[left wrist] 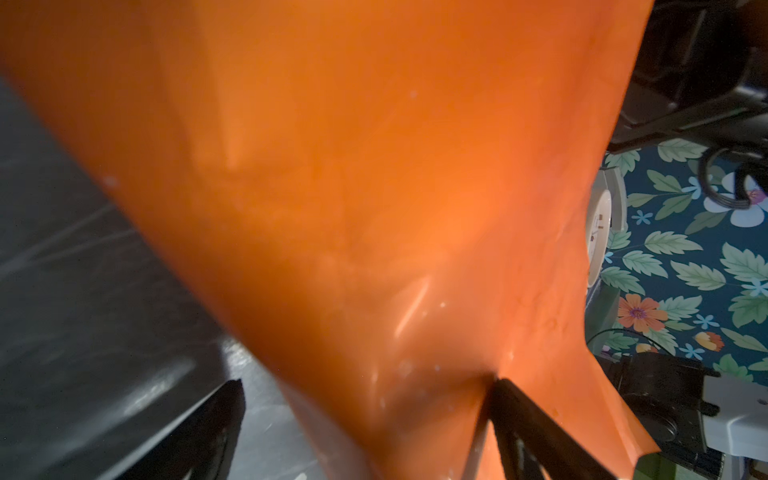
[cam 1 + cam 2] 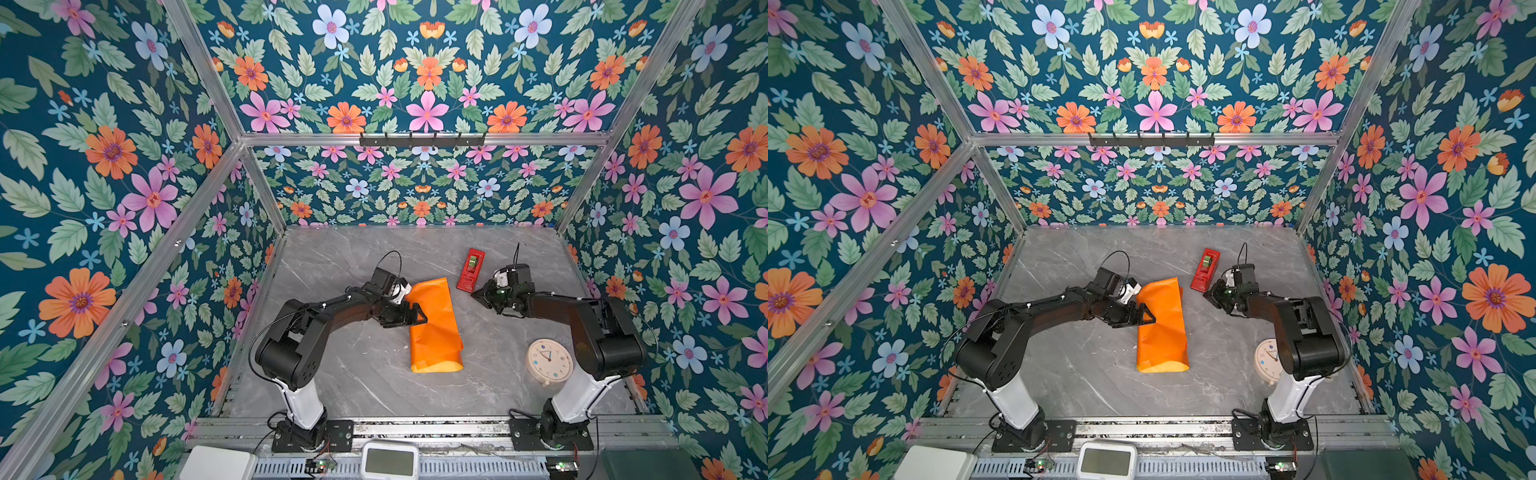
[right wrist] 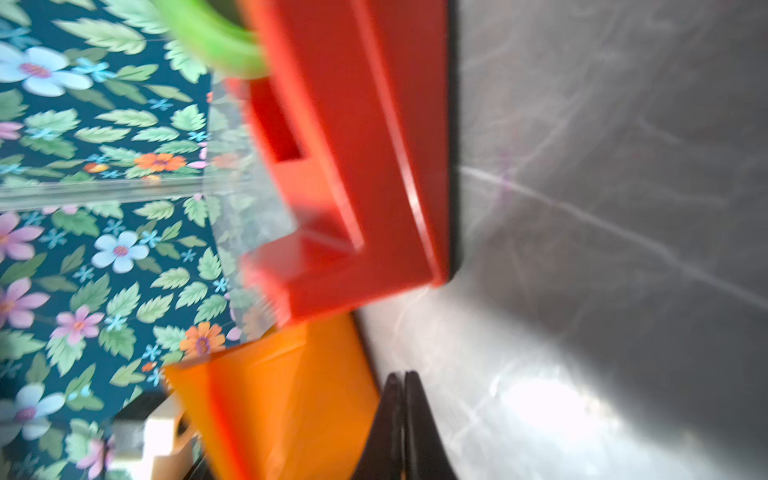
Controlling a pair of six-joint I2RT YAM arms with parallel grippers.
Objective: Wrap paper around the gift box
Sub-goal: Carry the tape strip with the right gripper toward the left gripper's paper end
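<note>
Fingers of the left gripper are spread wide, nothing clamped. It sits at the left edge of the paper, roughly halfway along it. Left wrist view: one finger presses into the glossy orange face and dents it. The other finger is clear of the sheet, with bare table showing in the gap. Both top views agree: gripper against paper.

Paper is folded over into a long bundle mid-table, orange side out, running front to back. Far end looks puffed up; near end is rounded with a yellow strip along its edge. No sight of the gift box in any view, so can't tell if it's inside the fold.

Right gripper: fingers pressed together, holding nothing. Tip is just beside the near end of the red tape dispenser, to the right of the paper; contact or not, can't tell. Right wrist view is blurred: dispenser close up, green roll in it, orange paper beyond.

Round cream clock lies by the right arm, well apart from the paper.
</note>
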